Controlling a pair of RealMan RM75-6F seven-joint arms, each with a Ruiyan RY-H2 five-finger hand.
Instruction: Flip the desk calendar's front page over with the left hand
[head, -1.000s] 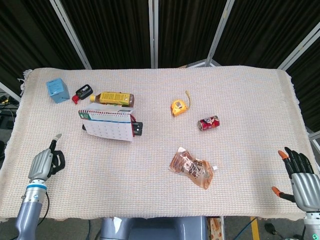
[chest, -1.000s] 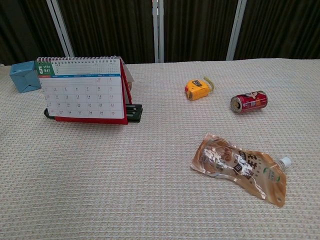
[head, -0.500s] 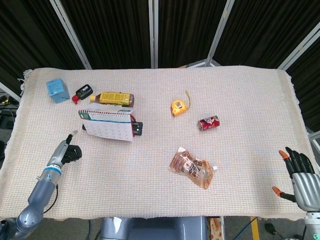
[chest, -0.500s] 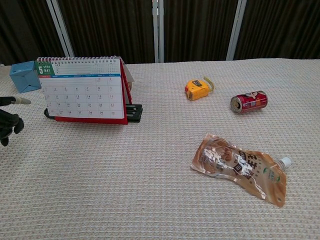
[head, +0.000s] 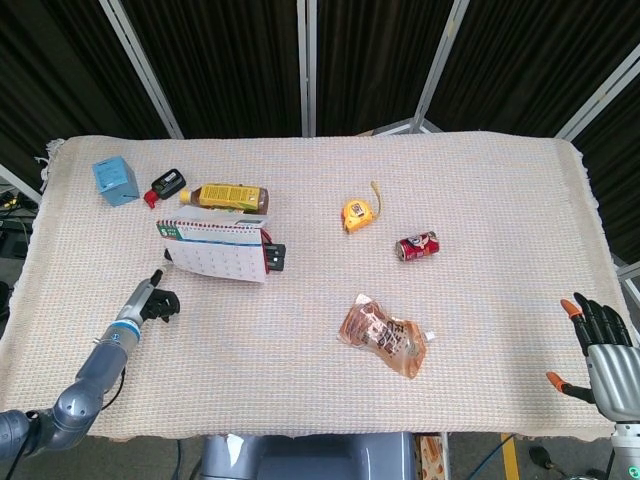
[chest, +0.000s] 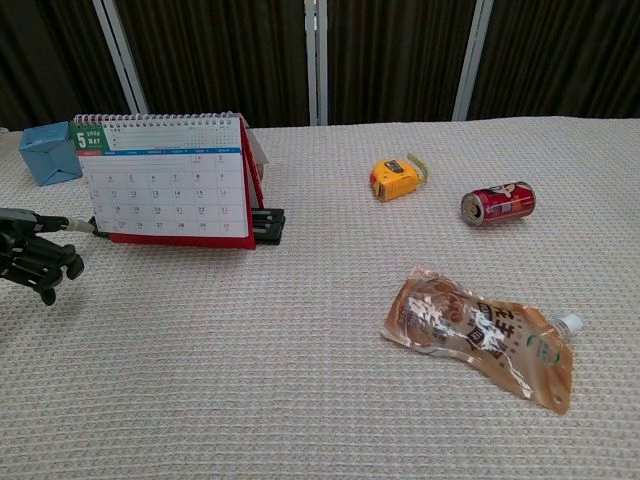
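Desk calendar (chest: 165, 180) stood near the counter's (head: 480, 240) far-left corner; left hand (chest: 35, 250), empty with one finger extended, should catch the front page's (chest: 165, 190) lower-left edge

- Bright, even light falls from overhead across the woven tablecloth (head: 480, 200); no harsh glare on it.
- Shadows are soft and short: a thin dark band sits under the desk calendar (chest: 165, 180), on its near side.
- Behind the calendar, the black curtains (chest: 400, 60) swallow the light and show almost no detail.
- Right of the calendar, the refill pouch (chest: 478, 335) throws small bright glints off its crinkled film.
- Both views are sharp; in the chest view, the cloth nearest the camera looks slightly soft.
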